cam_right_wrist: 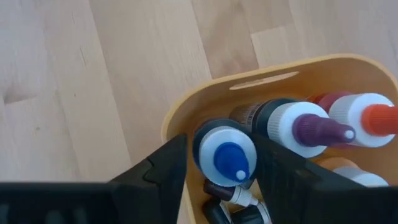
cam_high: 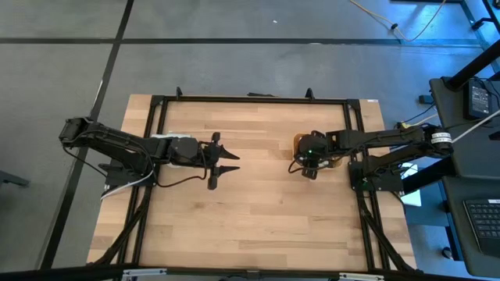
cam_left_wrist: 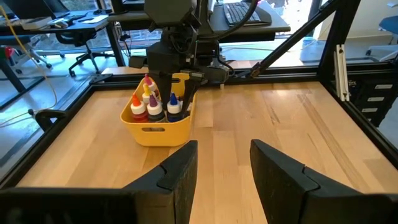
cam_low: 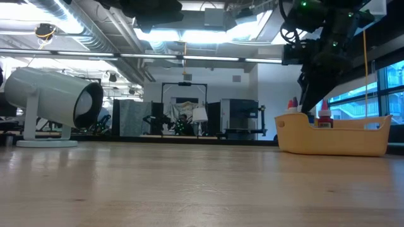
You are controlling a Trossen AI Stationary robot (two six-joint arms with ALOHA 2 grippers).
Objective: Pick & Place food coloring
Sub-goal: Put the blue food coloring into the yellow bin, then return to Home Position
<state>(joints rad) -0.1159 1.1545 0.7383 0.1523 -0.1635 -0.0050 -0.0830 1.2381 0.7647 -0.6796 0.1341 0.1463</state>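
Right wrist view: the right gripper (cam_right_wrist: 214,165) reaches down into the yellow tray (cam_right_wrist: 186,106), its fingers parted on either side of a blue-capped food coloring bottle (cam_right_wrist: 225,152), seemingly not pinching it (purple- and red-capped bottles stand beside). The high view hides the bottles under the arm. Left wrist view: the left gripper (cam_left_wrist: 222,168), jaws apart and empty, hovers over bare table (cam_left_wrist: 280,118), well apart from the tray.

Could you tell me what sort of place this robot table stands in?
Probably a robotics lab or workshop: exposed ceiling ducts, a desk with black keyboard, rolling office chair, and a light wooden table in a black metal frame.
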